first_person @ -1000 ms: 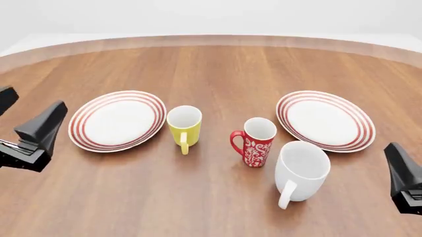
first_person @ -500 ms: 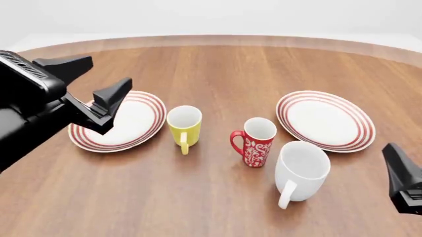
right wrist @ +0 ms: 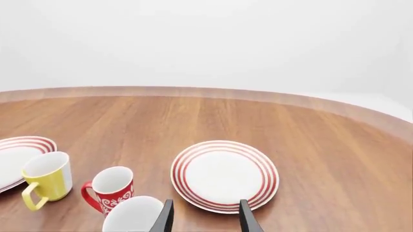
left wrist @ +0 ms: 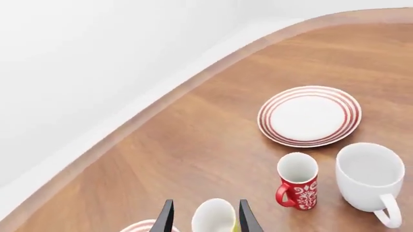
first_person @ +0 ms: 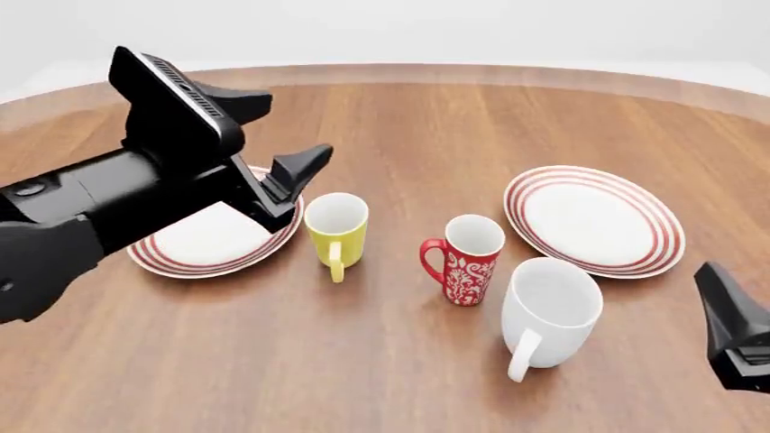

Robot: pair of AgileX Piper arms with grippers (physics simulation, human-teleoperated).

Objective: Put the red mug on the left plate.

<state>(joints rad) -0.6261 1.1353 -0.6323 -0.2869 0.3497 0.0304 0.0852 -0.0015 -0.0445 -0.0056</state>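
Both tools agape: left tool (first_person: 270,133), right tool (right wrist: 205,215)

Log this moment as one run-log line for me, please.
left hand: open, above left plate | red mug: on table, ungrasped | right hand: open, idle

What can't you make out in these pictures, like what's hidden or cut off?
- Front view: the left arm and left hand cover much of the left plate.
- Front view: the right hand is cut by the frame edge; open or shut cannot be told there.
- Left wrist view: the yellow mug and the left plate are cut by the picture's edge.
- Right wrist view: the white mug is cut by the edge and hides part of the red mug.
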